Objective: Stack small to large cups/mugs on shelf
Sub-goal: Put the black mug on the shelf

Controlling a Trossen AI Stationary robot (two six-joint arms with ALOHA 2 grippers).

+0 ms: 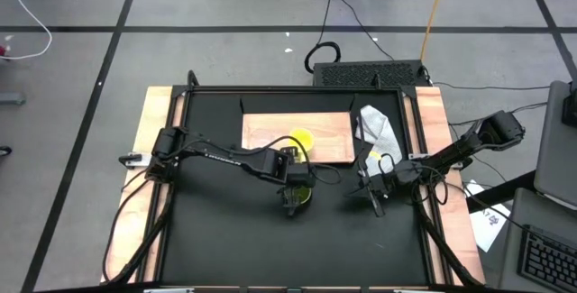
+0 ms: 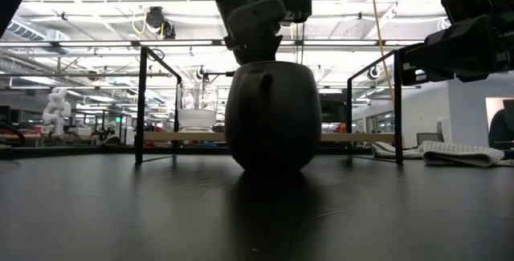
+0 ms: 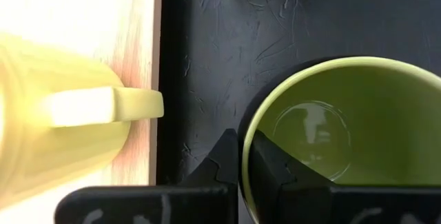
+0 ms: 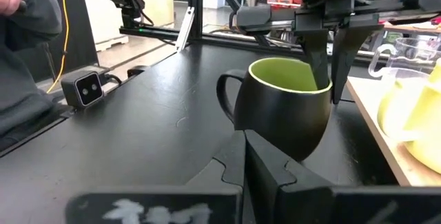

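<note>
Black tabletop [image 1: 225, 230] | left end effector [image 3: 242, 156] clamped on olive mug [image 3: 344, 124] rim | right end effector [image 4: 242, 156] closed, empty

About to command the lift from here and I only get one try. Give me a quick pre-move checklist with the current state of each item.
1. Left gripper shut on the green mug rim, one finger inside, one outside: ok.
2. Green mug standing upright on the black table, just in front of the shelf: ok.
3. Yellow mug on the shelf, near its front edge: ok.
4. Clear glass cup on the shelf: ok; whether it sits inside the yellow mug: cannot tell.
5. Right gripper shut, held off to the right of the green mug, clear of the lift path: ok.
6. White cloth clear of the mugs: ok.
</note>
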